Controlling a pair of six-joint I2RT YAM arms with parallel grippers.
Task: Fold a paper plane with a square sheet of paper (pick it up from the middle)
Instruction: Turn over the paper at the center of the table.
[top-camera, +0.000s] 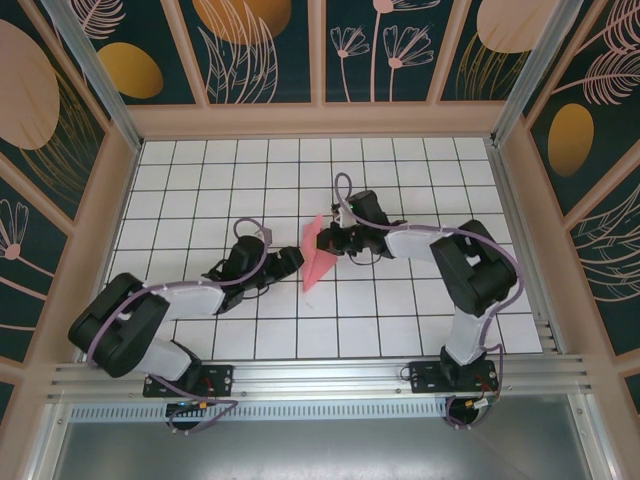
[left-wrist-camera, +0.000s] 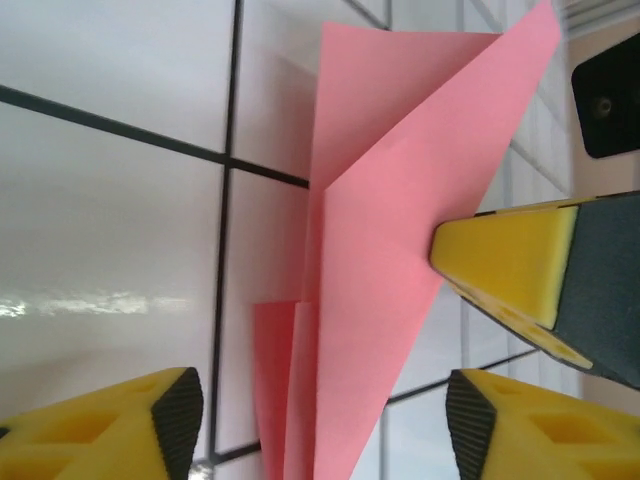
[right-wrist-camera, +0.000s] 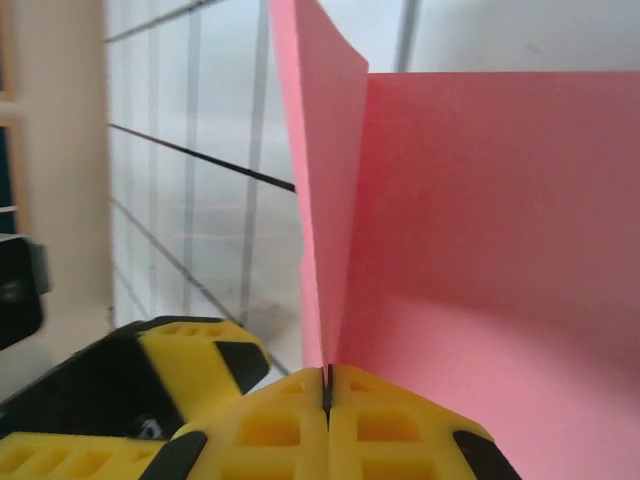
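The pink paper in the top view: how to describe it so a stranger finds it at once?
On the white gridded table, look at the middle, where the two black robot arms meet. There the thin pink folded paper stands raised, pinched by the right gripper, with the open left gripper beside it. It alone is pink, and it tapers to a point.

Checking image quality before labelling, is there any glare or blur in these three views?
Top external: evenly lit, sharp, pink paper clear. Left wrist: bright glare streak on the table. Right wrist: paper close to the lens looks soft, background tiles blurred.
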